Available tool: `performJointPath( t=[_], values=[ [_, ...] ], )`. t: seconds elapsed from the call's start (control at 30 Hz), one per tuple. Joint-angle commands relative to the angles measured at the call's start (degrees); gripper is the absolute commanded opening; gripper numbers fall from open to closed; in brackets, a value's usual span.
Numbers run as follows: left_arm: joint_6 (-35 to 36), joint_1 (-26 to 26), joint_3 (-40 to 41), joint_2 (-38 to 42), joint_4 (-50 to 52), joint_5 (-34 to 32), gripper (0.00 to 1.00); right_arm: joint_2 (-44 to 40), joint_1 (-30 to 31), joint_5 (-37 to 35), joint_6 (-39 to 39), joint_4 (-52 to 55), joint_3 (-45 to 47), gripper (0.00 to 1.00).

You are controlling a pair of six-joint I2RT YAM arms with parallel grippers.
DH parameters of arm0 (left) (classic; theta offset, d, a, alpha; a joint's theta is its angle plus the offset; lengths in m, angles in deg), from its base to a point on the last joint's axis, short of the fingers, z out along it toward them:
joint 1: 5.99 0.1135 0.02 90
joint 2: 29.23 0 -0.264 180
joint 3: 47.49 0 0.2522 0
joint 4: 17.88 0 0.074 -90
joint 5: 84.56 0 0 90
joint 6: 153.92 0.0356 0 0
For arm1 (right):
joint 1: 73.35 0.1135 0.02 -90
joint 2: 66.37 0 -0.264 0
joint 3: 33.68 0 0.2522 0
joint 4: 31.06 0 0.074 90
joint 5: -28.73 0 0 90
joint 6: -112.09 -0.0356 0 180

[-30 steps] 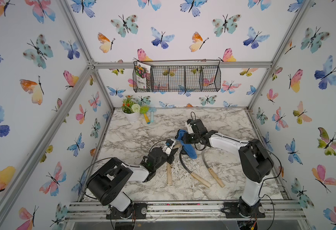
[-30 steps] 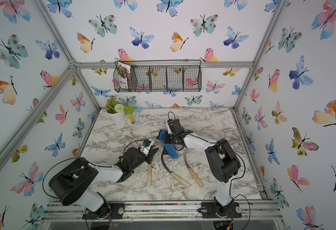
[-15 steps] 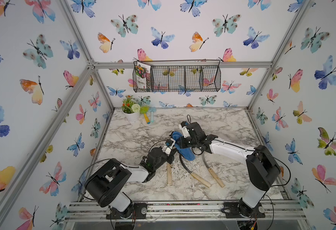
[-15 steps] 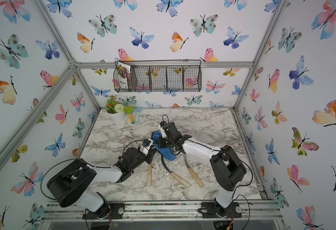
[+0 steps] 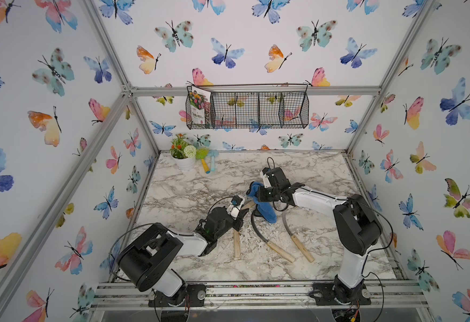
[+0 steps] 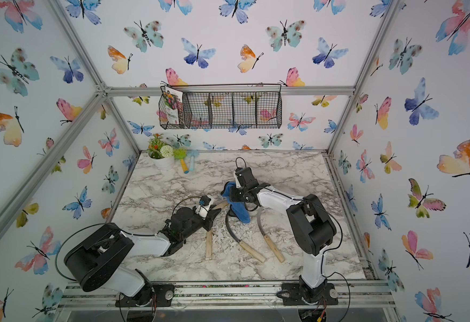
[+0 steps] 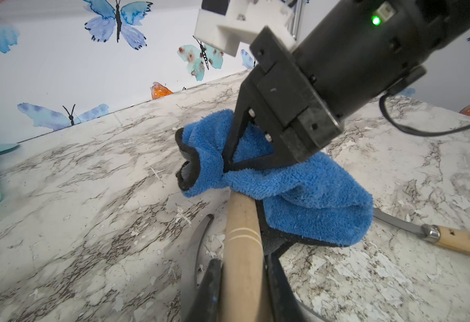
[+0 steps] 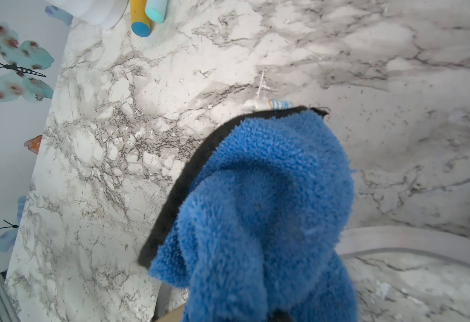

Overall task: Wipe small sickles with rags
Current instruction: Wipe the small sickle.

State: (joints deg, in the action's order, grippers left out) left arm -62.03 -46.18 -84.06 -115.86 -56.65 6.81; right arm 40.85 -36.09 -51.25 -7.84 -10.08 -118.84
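Observation:
My left gripper is shut on the pale wooden handle of one small sickle, held low over the marble table. The blue fluffy rag drapes over the far end of that handle and hides part of its blade. My right gripper is shut on the rag's upper fold; in the right wrist view the rag covers the jaws. Three more sickles lie on the table, handles toward the front.
A white flower pot stands at the back left with yellow and light-blue toy tools beside it. A wire basket hangs on the back wall. Aluminium frame rails border the table.
The right gripper carried the rag toward the left gripper along the held sickle, then drew back to about where it was. The left gripper kept its hold and barely moved.

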Motion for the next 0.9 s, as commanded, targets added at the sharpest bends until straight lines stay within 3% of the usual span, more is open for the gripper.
performJointPath(
  t=[0.0,0.2,0.33,0.57,0.87],
  values=[
    [0.17,0.2,-0.44,2.07,-4.21,-0.5,0.0,-1.86,1.47,1.04,0.63,1.84,1.68,0.02],
    [0.2,0.24,-0.63,1.99,-4.15,-0.57,0.0,-5.93,7.28,2.55,4.46,-2.56,2.43,0.02],
    [0.07,0.21,-0.56,2.09,-4.1,-0.93,0.0,-7.29,7.92,6.58,4.51,-6.85,4.56,0.02],
    [-0.07,0.25,-0.37,2.35,-3.87,-1.5,0.0,-1.99,7.09,-5.72,1.72,2.84,-0.05,0.02],
    [-2.51,0.24,-0.8,1.69,-4.68,-2.27,0.0,1.88,4.16,-9.07,0.4,8.13,-2.62,0.02]
  ],
)
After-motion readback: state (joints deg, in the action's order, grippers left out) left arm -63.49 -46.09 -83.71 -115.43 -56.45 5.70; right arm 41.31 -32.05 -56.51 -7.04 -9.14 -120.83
